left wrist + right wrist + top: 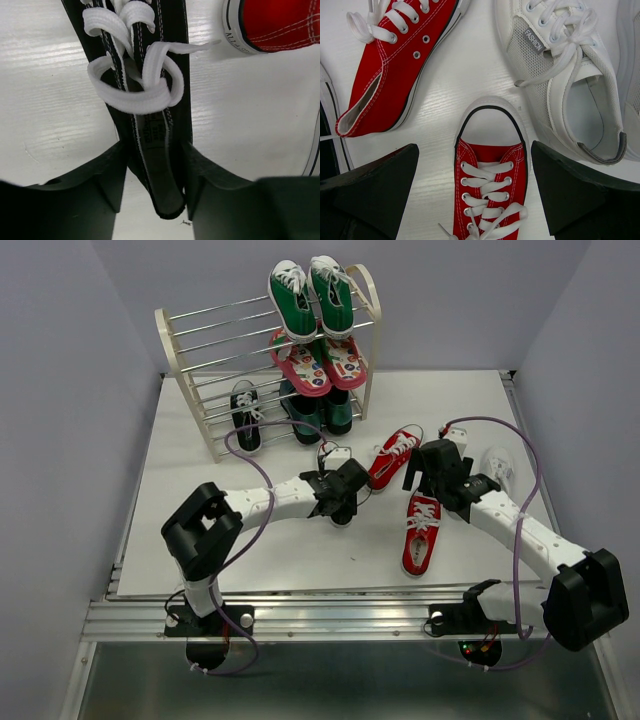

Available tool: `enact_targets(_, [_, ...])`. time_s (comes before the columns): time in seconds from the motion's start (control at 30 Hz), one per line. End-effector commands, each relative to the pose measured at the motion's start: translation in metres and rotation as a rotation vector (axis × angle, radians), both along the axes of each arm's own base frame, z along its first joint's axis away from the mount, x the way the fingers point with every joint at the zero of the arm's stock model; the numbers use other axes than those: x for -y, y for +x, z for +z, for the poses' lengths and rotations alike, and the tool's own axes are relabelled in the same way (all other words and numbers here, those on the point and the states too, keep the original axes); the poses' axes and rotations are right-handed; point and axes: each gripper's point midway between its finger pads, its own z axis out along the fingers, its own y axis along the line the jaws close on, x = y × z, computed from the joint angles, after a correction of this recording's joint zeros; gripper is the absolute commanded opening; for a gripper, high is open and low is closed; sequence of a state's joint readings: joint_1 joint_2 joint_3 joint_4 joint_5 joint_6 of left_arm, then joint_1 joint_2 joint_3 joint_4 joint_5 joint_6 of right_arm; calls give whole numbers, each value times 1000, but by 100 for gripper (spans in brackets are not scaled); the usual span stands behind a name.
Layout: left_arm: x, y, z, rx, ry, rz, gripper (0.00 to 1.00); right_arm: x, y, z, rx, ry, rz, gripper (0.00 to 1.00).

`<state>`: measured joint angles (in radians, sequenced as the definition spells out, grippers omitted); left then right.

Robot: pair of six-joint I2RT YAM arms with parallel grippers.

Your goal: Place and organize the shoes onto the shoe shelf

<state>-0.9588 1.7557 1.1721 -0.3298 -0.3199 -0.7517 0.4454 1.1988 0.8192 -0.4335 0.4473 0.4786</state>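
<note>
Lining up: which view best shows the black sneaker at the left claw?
Left wrist: black sneaker tongue and laces close-up inside the left claw. Top external hides most under that claw; right wrist, at most an edge.

Plain pale lavender-grey walls (80, 390) enclose a white wood-grain counter (300, 560), evenly lit, edged by a ribbed aluminium rail (330, 615).

Black sneaker (175, 75) with white laces (132, 97); red sneakers (395, 65) with white toe caps (490, 125); white mesh sneaker (560, 100); green sneakers (310, 295); pink patterned sandals (318, 365); cream-framed shelf (170, 345).

Black sneaker (155, 165), red sneakers (421, 532) near shoe shelf (215, 340)
</note>
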Motion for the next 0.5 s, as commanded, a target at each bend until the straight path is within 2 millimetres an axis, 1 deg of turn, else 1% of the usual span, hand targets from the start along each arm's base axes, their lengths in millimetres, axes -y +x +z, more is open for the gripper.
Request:
enact_targets(0.0, [0,8,5,14,15,31,50,2,7,8,45,2,-20,100])
enact_targets(0.03, [-3,8,3,12,26,42,40,3,7,8,47,0,-22,100])
enact_targets(0.07, [-4,9,5,15,27,50,6,2,7,9,50,2,-22,100])
enact_targets(0.1, [-6,9,5,15,33,61,0,2,7,9,49,4,-20,100])
enact_targets(0.17, [-12,10,9,27,49,78,0,2,7,10,53,3,-22,100])
enact_targets(0.2, [-13,9,16,37,37,80,0,2,7,11,56,6,-23,100])
enact_targets(0.27, [-18,5,25,51,30,82,0,2,7,11,56,5,-20,100])
enact_targets(0.3, [-25,0,26,56,37,91,0,2,7,12,61,8,-21,100])
enact_targets(0.33, [-29,-3,40,77,11,103,0,3,7,12,60,6,-22,100])
enact_targets(0.37, [-41,-9,49,91,6,132,0,3,7,12,62,6,-23,100])
enact_targets(0.4, [-48,-13,43,80,31,144,0,3,7,12,62,5,-22,100])
enact_targets(0.43, [-54,-15,57,103,3,168,0,3,7,13,63,7,-23,100])
enact_targets(0.47, [-63,-22,57,91,15,181,0,3,7,14,66,6,-23,100])
